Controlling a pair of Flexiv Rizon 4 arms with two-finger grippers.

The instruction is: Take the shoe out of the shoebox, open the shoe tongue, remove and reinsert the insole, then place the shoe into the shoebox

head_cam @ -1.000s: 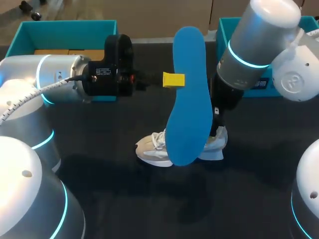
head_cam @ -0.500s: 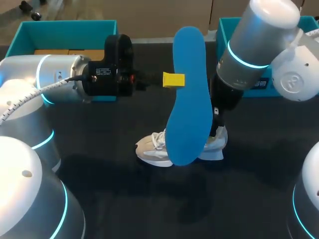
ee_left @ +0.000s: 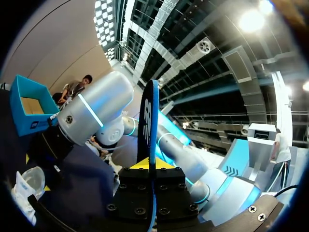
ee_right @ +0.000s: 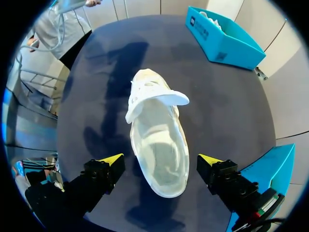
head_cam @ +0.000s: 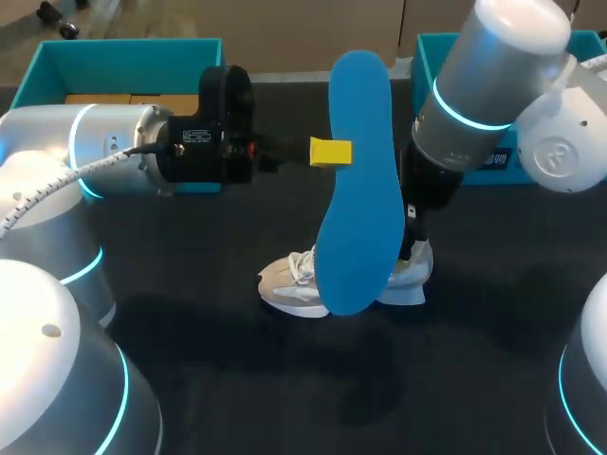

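The left gripper is pinching one blue insole by its edge, holding it above the table. One white shoe is lying below, tongue folded out. The right gripper is hovering over its heel, fingers spread wide, gripping nothing. Two teal boxes are sitting at the far edge.

Left gripper pinching the blue insole between its fingers, insole standing edge-on and upright ahead of it, right arm hanging over the white shoe, teal shoebox sitting beyond them.
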